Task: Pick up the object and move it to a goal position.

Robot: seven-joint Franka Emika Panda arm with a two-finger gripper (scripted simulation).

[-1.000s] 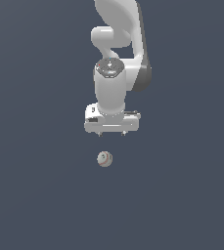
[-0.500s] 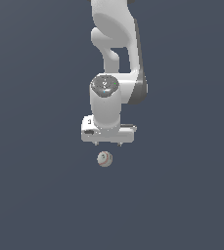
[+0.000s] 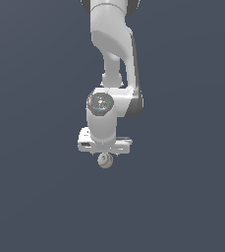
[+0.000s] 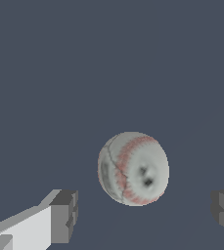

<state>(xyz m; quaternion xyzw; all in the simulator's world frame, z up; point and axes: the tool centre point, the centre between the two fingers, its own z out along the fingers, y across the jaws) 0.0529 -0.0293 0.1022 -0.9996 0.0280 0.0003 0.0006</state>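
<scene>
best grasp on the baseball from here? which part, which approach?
Take the baseball across its widest middle, coming straight down from above. It is round, so no side is better, and in the wrist view it already sits between the tool's two open fingers, with a gap either side. It looks narrower than the opening. Probably just lower until the pads flank its middle, then close.

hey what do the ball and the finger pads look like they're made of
Ball: looks like matte off-white leather, going by the red stitch lines, though it's a render. Finger pads: flat dark grey, rubber-like blocks on white, plastic-looking fingers; no shine either way.
</scene>
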